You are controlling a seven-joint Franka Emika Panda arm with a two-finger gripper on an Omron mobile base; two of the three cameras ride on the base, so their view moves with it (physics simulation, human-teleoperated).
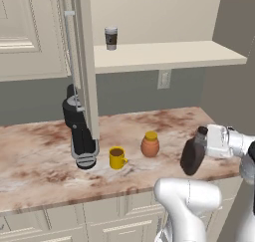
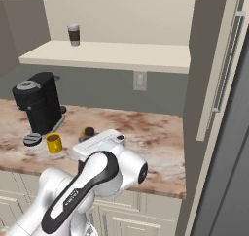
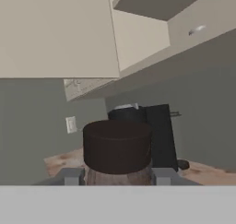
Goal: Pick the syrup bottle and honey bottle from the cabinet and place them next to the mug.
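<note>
Fingers [image 3: 115, 176] are pinched on the neck of the syrup bottle [image 1: 192, 155], one grey tip on each side just under its dark cap, as the hand view shows. From the left base view the bottle hangs tilted, cap toward the white hand, its dark body clear of the bench [image 1: 40, 151] and out over the front right part of it.

As a judgement: a full, flask-shaped bottle like this will be fairly heavy and stiff, with a smooth wall that could slip. The narrow neck is the sensible place to hold, since the cap's wider edge gives a stop above the tips. With the weight below the grip it may swing, so it wants a slow, level set-down.

Farther in on the bench stands the honey bottle [image 1: 150, 144], upright, just to the right of the mug [image 1: 117, 158] and apart from it. Beyond the mug, to its left, is the black coffee machine [image 1: 78, 131].

Farthest back, the cabinet [image 1: 169, 54] has its door swung open, and a lidded paper cup [image 1: 111, 38] stands on the shelf.
</note>
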